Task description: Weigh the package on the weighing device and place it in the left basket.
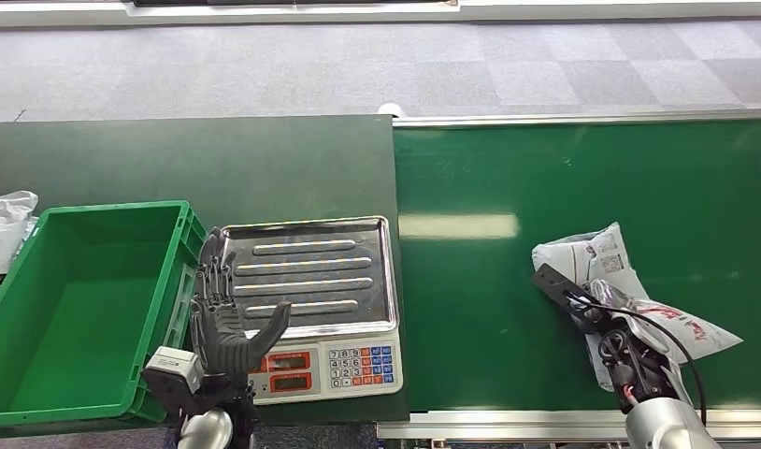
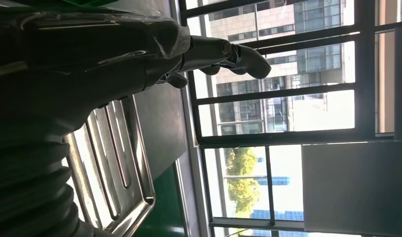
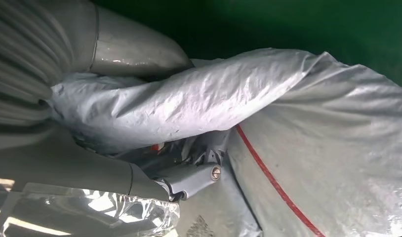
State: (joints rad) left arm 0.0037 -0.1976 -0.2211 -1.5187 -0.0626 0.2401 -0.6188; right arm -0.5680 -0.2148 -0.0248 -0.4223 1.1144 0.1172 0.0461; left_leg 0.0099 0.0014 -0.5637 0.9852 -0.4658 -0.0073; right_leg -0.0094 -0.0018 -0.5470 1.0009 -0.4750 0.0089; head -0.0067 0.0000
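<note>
The package (image 1: 606, 262), a crumpled white-grey plastic mailer with a label and red print, lies on the green conveyor belt at the right. My right hand (image 1: 629, 360) grips its near part; in the right wrist view the fingers (image 3: 189, 175) close round a bunched fold of the package (image 3: 199, 103). The weighing device (image 1: 307, 271), a steel ribbed tray over a keypad and red displays, stands bare at the table's front. My left hand (image 1: 225, 323) hovers open over the tray's left edge, fingers spread and holding nothing. The left basket (image 1: 115, 208), green, stands empty beside the scale.
A white plastic bag (image 1: 5, 224) lies at the far left left of the basket. The dark green table (image 1: 218, 159) meets the conveyor belt (image 1: 545, 178) along a seam right of the scale. A metal rail (image 1: 582, 118) borders the belt's far edge.
</note>
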